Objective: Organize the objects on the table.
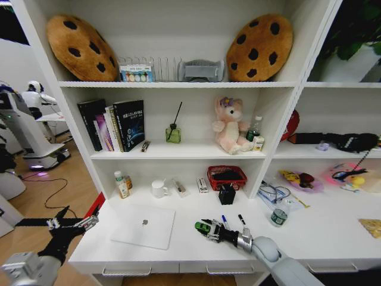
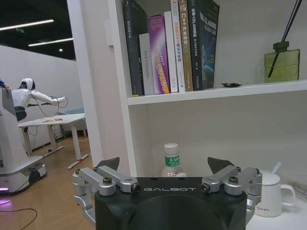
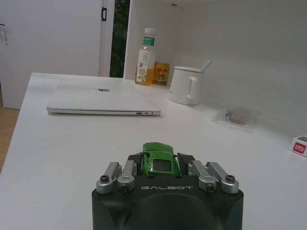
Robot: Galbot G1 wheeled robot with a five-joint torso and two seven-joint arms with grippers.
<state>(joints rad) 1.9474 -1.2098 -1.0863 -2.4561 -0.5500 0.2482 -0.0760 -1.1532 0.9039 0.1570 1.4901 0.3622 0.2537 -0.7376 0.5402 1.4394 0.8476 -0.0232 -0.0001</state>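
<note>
I've got the right gripper [image 1: 209,229] clamped on the green toy car [image 3: 159,158] just right of the laptop [image 1: 144,226], left gripper [image 1: 72,224] idling spread; markers [image 1: 225,221] remain unsorted.

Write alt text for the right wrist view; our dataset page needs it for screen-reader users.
The right end effector is closed around a small green toy car on a white desk. Beyond it lie a closed silver laptop, a labelled bottle, a red and yellow can and a white mug near the back wall.
</note>
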